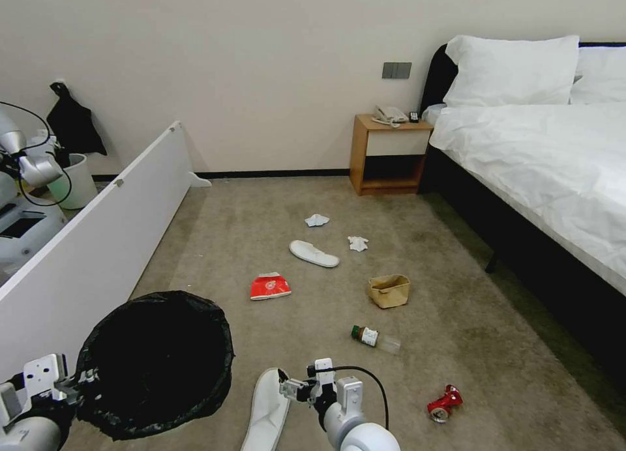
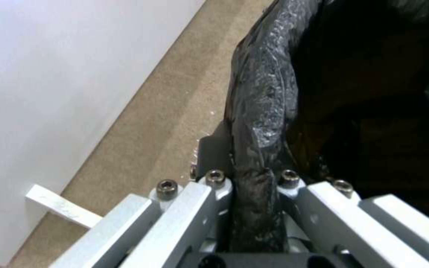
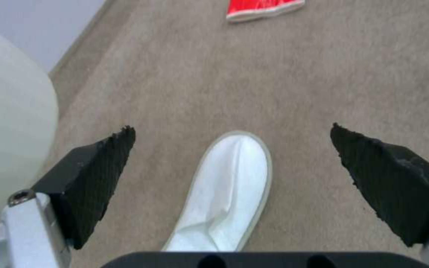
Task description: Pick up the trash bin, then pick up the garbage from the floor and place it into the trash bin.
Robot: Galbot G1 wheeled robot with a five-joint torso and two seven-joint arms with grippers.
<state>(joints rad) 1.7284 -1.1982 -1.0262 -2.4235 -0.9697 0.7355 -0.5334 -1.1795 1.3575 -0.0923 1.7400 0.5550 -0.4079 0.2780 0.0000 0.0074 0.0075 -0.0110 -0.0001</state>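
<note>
two grippers are at work. the left gripper [image 2: 247, 193] is at the near left, pinching the black-bagged rim of the trash bin [image 1: 156, 360], which sits at the near left by a white board [image 1: 98, 242]. the right gripper [image 3: 232, 160] is spread wide just above a white slipper [image 3: 227, 197] on the floor [image 1: 424, 360]. farther off lie a red packet [image 1: 269, 286], another slipper [image 1: 313, 253], a paper bag [image 1: 389, 290], a bottle [image 1: 375, 338], a red can [image 1: 445, 403] and two tissues [image 1: 317, 220].
</note>
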